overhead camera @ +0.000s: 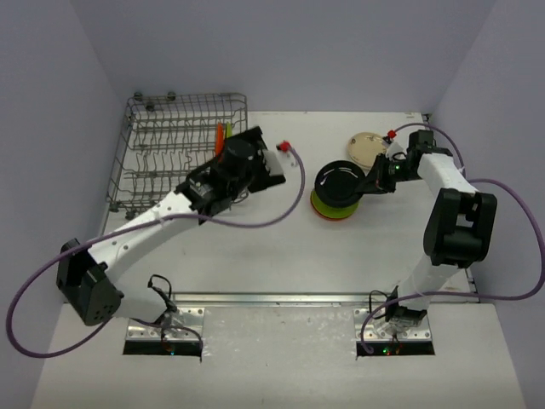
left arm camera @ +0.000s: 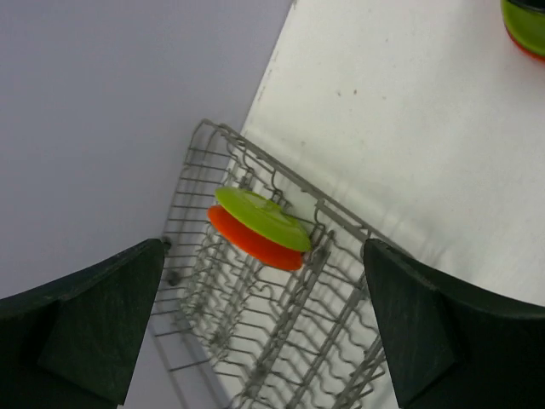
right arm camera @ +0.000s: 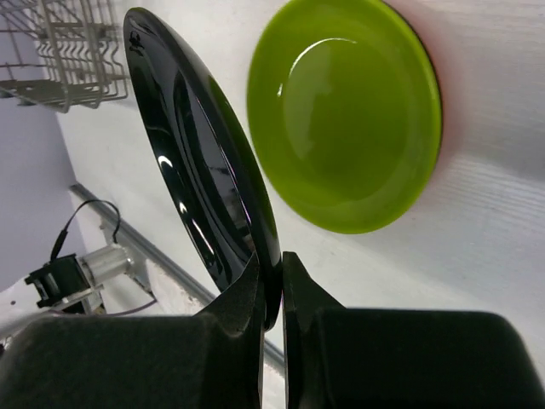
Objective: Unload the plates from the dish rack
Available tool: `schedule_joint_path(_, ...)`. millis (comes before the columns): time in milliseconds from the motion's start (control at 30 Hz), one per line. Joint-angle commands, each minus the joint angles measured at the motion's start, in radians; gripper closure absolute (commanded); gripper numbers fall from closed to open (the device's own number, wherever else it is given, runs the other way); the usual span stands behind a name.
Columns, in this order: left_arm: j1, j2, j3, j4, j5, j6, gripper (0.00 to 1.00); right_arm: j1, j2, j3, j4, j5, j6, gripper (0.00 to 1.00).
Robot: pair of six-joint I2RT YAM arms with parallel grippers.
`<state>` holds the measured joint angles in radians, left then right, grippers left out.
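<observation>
The dish rack (overhead camera: pixel 174 153) stands at the back left of the table. A lime green plate (left arm camera: pixel 260 217) and an orange plate (left arm camera: pixel 251 243) stand on edge near the middle of its right side, also seen from above as the two plates (overhead camera: pixel 221 135). My left gripper (left arm camera: pixel 264 341) hangs open above the rack, holding nothing; in the top view the left gripper (overhead camera: pixel 243 149) is just right of those plates. My right gripper (right arm camera: pixel 272 290) is shut on the rim of a black plate (right arm camera: pixel 204 196), tilted over a lime green plate (right arm camera: pixel 345 111) that lies on an orange one (overhead camera: pixel 334 213).
A cream plate (overhead camera: pixel 366 146) lies flat at the back, right of centre. The walls close in behind and left of the rack (right arm camera: pixel 68 51). A purple cable (overhead camera: pixel 294 192) loops from the left arm over the middle of the table.
</observation>
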<state>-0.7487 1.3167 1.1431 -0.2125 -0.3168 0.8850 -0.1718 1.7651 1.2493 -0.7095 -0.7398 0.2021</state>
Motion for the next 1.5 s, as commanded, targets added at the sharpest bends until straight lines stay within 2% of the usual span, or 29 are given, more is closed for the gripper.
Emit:
schedule_joint_path(0, 0.248, 0.155, 0.296, -0.244, 0.133, -0.485, 0.0, -0.001, 0.06, 0.035, 0.001, 0.053, -0.06, 1.0)
schedule_joint_path(67, 0.318, 0.224, 0.393, -0.314, 0.207, -0.562, 0.0, -0.002, 0.081, 0.045, 0.001, 0.062, -0.063, 1.0)
schedule_joint_path(200, 0.403, 0.285, 0.437, -0.35, 0.251, -0.664, 0.0, 0.0, 0.122, 0.07, -0.007, 0.069, -0.067, 0.97)
schedule_joint_path(300, 0.46, 0.327, 0.454, -0.369, 0.298, -0.751, 0.0, 0.0, 0.163, 0.098, -0.027, 0.087, -0.072, 0.86)
schedule_joint_path(333, 0.482, 0.337, 0.457, -0.376, 0.334, -0.777, 0.0, 0.002, 0.168, 0.109, -0.037, 0.097, -0.074, 0.7)
schedule_joint_path(367, 0.498, 0.345, 0.463, -0.38, 0.359, -0.792, 0.0, 0.003, 0.173, 0.114, -0.042, 0.103, -0.076, 0.46)
schedule_joint_path(400, 0.518, 0.351, 0.466, -0.38, 0.386, -0.807, 0.0, 0.004, 0.172, 0.117, -0.044, 0.111, -0.076, 0.29)
schedule_joint_path(467, 0.558, 0.362, 0.465, -0.374, 0.431, -0.84, 0.0, 0.008, 0.161, 0.117, -0.045, 0.13, -0.077, 0.1)
schedule_joint_path(500, 0.569, 0.365, 0.465, -0.369, 0.435, -0.852, 0.0, 0.011, 0.146, 0.115, -0.043, 0.137, -0.08, 0.03)
schedule_joint_path(633, 0.603, 0.386, 0.467, -0.337, 0.417, -0.871, 0.02, 0.026, 0.096, 0.117, -0.037, 0.189, -0.081, 0.01)
schedule_joint_path(733, 0.616, 0.41, 0.478, -0.314, 0.37, -0.874, 0.2, 0.036, 0.038, 0.121, -0.019, 0.242, -0.081, 0.01)
schedule_joint_path(800, 0.619, 0.426, 0.493, -0.308, 0.356, -0.869, 0.42, 0.038, 0.014, 0.125, -0.015, 0.251, -0.082, 0.01)
schedule_joint_path(833, 0.62, 0.436, 0.501, -0.306, 0.354, -0.863, 0.5, 0.039, 0.005, 0.128, -0.017, 0.251, -0.081, 0.01)
schedule_joint_path(900, 0.621, 0.453, 0.517, -0.309, 0.349, -0.858, 0.57, 0.041, -0.005, 0.132, -0.024, 0.244, -0.079, 0.01)
schedule_joint_path(1467, 0.685, 0.694, 0.714, -0.312, 0.539, -0.912, 0.6, 0.048, -0.046, 0.133, -0.054, 0.186, -0.075, 0.01)
